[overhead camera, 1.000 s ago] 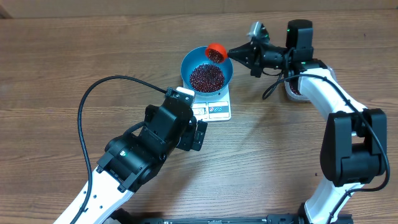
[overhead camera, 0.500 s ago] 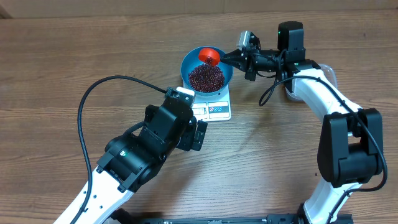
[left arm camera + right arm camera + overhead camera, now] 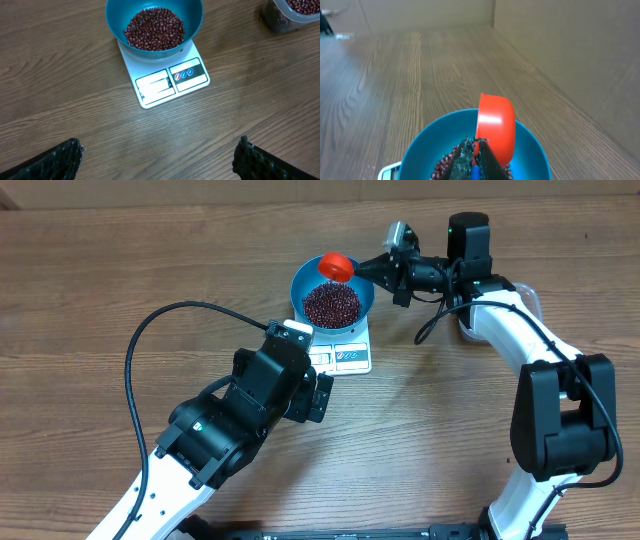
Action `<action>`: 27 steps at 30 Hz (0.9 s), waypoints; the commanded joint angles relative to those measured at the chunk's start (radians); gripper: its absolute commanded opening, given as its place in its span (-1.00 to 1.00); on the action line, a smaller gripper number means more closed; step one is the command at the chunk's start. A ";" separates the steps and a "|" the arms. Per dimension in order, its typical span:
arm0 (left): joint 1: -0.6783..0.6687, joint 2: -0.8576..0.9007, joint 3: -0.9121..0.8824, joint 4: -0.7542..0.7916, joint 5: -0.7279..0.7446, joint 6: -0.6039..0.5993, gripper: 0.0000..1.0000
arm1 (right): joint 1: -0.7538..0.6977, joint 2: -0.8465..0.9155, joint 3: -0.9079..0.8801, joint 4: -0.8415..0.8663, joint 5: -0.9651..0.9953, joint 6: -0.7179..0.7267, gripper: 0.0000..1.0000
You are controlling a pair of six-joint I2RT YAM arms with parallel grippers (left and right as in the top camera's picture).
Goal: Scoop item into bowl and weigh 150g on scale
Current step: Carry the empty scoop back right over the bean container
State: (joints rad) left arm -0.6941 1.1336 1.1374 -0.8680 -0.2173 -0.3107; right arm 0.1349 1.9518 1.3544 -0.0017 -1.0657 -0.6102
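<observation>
Toward the table's [image 3: 90,270] far side, the blue bowl [image 3: 362,292] of beans [image 3: 331,303] sits on the scale [image 3: 350,357], covering its rear half. Left gripper [image 3: 159,150] hovers over bare wood short of the scale's front edge, its 2 fingers wide apart. Right gripper [image 3: 368,270] is clamped on a red scoop [image 3: 336,265], tipped above the bowl's rim. A tub [image 3: 295,15] stands apart at right.
</observation>
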 commanded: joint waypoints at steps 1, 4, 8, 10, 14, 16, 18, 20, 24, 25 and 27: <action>0.000 0.005 -0.002 0.004 0.005 0.019 0.99 | -0.024 -0.026 0.022 0.059 0.003 0.219 -0.93; 0.000 0.005 -0.002 0.004 0.005 0.019 0.99 | -0.044 -0.058 0.022 0.098 0.003 0.340 -0.93; 0.000 0.005 -0.002 0.004 0.005 0.019 0.99 | -0.081 -0.105 0.022 0.101 0.003 0.492 -0.93; 0.000 0.005 -0.002 0.004 0.005 0.019 0.99 | -0.103 -0.122 0.022 0.101 0.003 0.592 -0.93; 0.000 0.005 -0.002 0.004 0.005 0.019 0.99 | -0.150 -0.146 0.022 0.098 -0.016 0.809 -0.93; 0.000 0.005 -0.002 0.004 0.005 0.019 0.99 | -0.176 -0.157 0.022 0.098 -0.058 0.878 -0.93; 0.000 0.005 -0.002 0.004 0.005 0.019 0.99 | -0.198 -0.166 0.022 0.097 -0.096 0.927 -0.92; 0.000 0.005 -0.002 0.004 0.005 0.019 0.99 | -0.215 -0.172 0.022 0.083 -0.115 0.957 -0.93; 0.000 0.005 -0.002 0.004 0.005 0.019 0.99 | -0.250 -0.183 0.022 -0.003 -0.108 0.970 -0.93; 0.000 0.005 -0.002 0.004 0.005 0.019 0.99 | -0.256 -0.184 0.022 -0.024 -0.101 0.970 -0.93; 0.000 0.005 -0.002 0.004 0.005 0.019 0.99 | -0.270 -0.188 0.022 -0.072 -0.068 0.969 -0.93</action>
State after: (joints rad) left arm -0.6941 1.1336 1.1374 -0.8680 -0.2173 -0.3107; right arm -0.1165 1.8130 1.3548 -0.0448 -1.1511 0.3225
